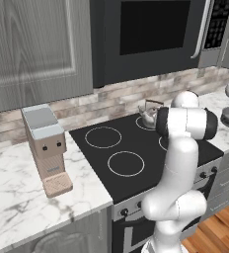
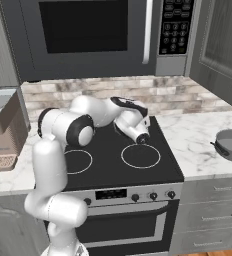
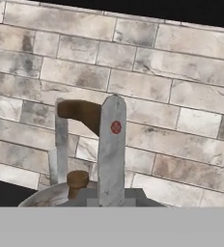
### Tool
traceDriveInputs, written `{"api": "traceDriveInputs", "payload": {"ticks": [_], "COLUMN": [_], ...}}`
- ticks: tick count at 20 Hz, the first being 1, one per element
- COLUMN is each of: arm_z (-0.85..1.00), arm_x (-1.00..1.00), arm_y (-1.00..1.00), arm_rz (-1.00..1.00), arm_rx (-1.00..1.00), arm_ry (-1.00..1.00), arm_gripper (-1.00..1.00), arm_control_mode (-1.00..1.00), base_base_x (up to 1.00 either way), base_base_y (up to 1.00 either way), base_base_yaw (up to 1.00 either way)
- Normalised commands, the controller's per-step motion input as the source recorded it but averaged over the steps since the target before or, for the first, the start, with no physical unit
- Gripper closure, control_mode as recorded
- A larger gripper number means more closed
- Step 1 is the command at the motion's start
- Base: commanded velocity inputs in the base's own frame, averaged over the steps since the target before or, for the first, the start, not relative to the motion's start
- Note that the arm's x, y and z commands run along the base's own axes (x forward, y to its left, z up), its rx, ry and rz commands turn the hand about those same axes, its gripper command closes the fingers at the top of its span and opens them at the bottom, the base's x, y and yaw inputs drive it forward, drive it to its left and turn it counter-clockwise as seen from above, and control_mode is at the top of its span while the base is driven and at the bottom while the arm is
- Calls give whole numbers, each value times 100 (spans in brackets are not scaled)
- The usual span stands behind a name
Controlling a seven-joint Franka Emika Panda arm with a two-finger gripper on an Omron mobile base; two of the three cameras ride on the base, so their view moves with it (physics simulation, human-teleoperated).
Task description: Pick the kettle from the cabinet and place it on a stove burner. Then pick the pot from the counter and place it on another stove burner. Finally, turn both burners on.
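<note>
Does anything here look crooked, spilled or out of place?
Nothing stands out. The kettle sits upright at the back of the cooktop, with the shut gripper on its brown handle. The pot sits level on the counter, and the coffee machine stands upright. No spills or damage show.

I see a small rounded silver-grey kettle (image 3: 61, 193) with an arched brown handle just below my claw, on the black glass cooktop (image 1: 136, 148) with thin white rings. Behind it runs beige-grey mottled brick tiling (image 3: 172, 96); the white marble counter (image 2: 198, 140) has grey veins.
</note>
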Motion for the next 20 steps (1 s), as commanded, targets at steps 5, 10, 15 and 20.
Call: {"api": "traceDriveInputs", "payload": {"ticks": [5, 10, 15, 20], "arm_z": [-11, -16, -16, -16], "arm_x": [29, 26, 25, 27], "arm_y": [-2, -4, -12, -16], "arm_rz": [0, 0, -1, -2], "arm_rx": [0, 0, 0, 0], "arm_ry": [5, 4, 0, 0], "arm_gripper": [100, 100, 100, 100], "arm_control_mode": [-100, -100, -100, -100], "base_base_x": [0, 0, 0, 0], "base_base_y": [0, 0, 0, 0], "base_base_yaw": [0, 0, 0, 0]}}
